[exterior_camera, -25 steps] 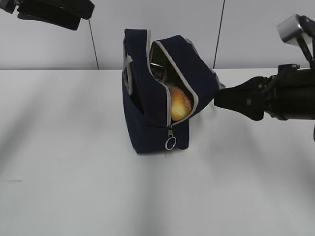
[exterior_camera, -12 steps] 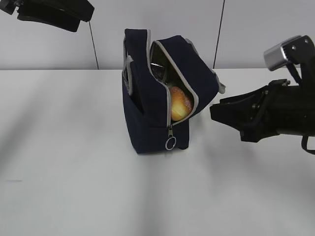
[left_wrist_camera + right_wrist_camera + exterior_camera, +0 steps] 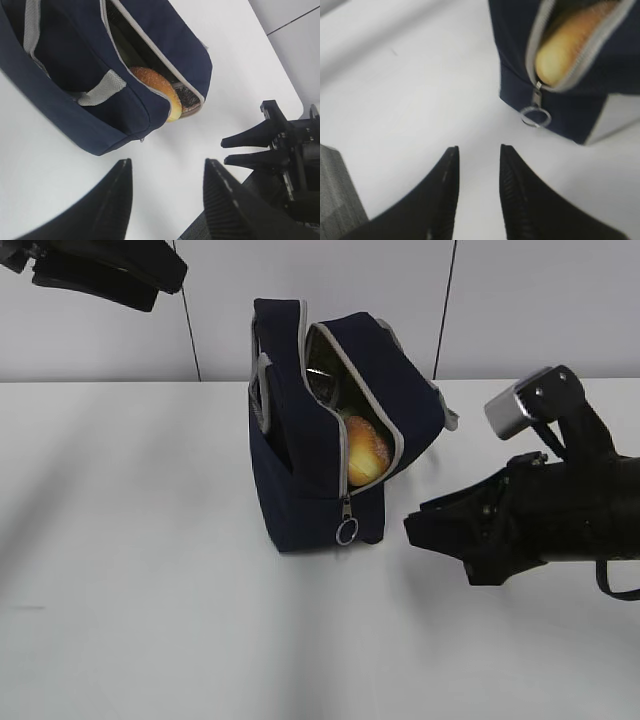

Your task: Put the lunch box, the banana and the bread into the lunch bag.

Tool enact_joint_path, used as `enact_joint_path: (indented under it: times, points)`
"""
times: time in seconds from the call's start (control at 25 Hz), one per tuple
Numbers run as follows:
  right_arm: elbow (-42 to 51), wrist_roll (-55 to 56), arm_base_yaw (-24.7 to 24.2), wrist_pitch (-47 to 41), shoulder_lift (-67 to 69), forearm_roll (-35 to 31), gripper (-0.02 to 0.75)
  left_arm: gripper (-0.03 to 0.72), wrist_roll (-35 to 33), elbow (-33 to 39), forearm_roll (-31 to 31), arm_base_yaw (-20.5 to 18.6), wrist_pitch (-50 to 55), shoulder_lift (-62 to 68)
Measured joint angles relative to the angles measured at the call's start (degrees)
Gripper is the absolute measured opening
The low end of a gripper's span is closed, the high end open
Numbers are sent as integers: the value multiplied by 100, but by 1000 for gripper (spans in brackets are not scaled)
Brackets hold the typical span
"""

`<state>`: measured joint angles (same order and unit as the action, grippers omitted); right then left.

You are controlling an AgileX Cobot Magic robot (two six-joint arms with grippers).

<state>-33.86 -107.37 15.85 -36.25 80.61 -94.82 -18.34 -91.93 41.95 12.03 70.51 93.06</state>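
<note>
The navy lunch bag [image 3: 300, 460] stands on the white table with its grey zipper open down the front. The golden bread [image 3: 366, 452] shows in the gap, inside the bag. A ring pull [image 3: 347, 532] hangs at the zipper's lower end. My right gripper [image 3: 412, 530] sits low, just right of the bag's base, open by a narrow gap with nothing in it. In the right wrist view the ring pull [image 3: 535, 117] lies ahead and to the right of my right gripper [image 3: 479, 150]. My left gripper [image 3: 167, 167] hovers high, off to the left of the bag [image 3: 75, 100], open and empty. The lunch box shows partly inside the bag, behind the bread, and the banana is out of view.
The left arm [image 3: 100, 270] hangs at the top left corner of the exterior view. A grey wall with dark seams [image 3: 190, 330] runs behind the table. White tabletop [image 3: 150, 590] stretches in front and to the left of the bag.
My right arm has dropped and moved left, from beside the bag's upper flap to near its base, and its jaws have narrowed. The left arm and the bag have barely moved.
</note>
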Motion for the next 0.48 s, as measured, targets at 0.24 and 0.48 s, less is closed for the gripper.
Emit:
enact_joint_path:
  times: [0.24, 0.48]
  points:
    - [3, 1071, 443, 1951, 23, 987, 216, 326, 39, 0, -13, 15, 0, 0]
    - [3, 1137, 1891, 3422, 23, 865, 183, 323, 61, 0, -13, 15, 0, 0]
